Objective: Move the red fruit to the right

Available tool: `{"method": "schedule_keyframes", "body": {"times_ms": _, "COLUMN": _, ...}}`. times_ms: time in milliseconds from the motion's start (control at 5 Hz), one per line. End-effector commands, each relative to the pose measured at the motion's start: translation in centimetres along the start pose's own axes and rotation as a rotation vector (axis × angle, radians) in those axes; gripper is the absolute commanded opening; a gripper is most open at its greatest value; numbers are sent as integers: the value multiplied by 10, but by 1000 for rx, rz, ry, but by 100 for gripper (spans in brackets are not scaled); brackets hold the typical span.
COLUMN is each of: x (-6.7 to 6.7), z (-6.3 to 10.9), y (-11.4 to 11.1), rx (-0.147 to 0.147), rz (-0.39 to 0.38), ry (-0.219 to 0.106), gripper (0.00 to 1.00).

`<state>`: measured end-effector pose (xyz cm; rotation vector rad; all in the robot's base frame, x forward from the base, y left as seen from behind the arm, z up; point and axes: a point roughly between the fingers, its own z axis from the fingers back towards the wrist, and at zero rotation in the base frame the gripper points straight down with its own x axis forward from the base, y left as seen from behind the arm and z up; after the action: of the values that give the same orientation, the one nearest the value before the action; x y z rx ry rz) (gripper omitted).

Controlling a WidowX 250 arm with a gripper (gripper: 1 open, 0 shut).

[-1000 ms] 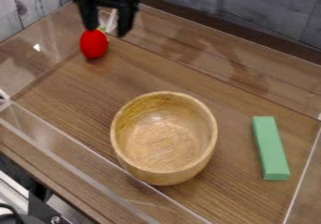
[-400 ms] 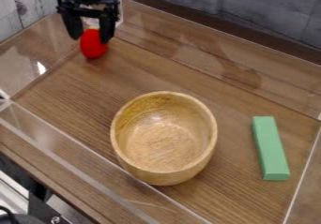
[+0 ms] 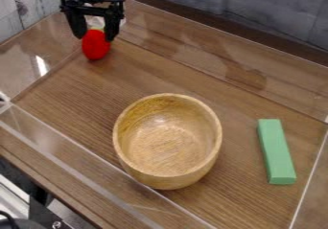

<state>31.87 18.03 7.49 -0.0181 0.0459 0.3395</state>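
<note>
A: Around the wooden bowl, what is there, biggest first?

B: The tabletop carries it all: wood grain, with clear walls along its edges. The wooden bowl stands near the front, upright, and looks empty. A green block lies flat to the right of the bowl, apart from it, long side running front to back. Far behind the bowl and to its left hangs the gripper, and just under it sits the red fruit, the smallest thing here.

A: How do the jaws stand?

B: Spread wide, pointing down, one dark finger on each side. Only the fruit's upper part is between the tips yet.

A: And the fruit against the jaws?

B: It sits on the tabletop directly below the gap, its top just above the level of the fingertips. I cannot tell whether either finger touches it. It is rounded, so it has no long axis to line up with. There is only one arm, so no choice of hand.

A: So what does the next move call for?

B: As I judge it, a short drop so the jaws straddle more of the fruit, then a close. The carry would then go rightward, across the bare tabletop behind the bowl.
</note>
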Motion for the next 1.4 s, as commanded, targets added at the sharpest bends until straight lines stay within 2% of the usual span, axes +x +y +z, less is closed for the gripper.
{"method": "schedule_keyframes", "body": {"times_ms": 0, "x": 13, "z": 22, "y": 7, "rx": 12, "rz": 20, "ry": -66, "gripper": 100}}
{"method": "schedule_keyframes", "body": {"times_ms": 400, "x": 8, "z": 20, "y": 9, "rx": 11, "rz": 10, "ry": -65, "gripper": 100}}
{"method": "schedule_keyframes", "body": {"times_ms": 800, "x": -4, "z": 9, "y": 12, "rx": 8, "rz": 28, "ry": -71, "gripper": 100}}
{"method": "schedule_keyframes", "body": {"times_ms": 1200, "x": -2, "z": 22, "y": 7, "rx": -2, "rz": 150, "ry": -92, "gripper": 100}}
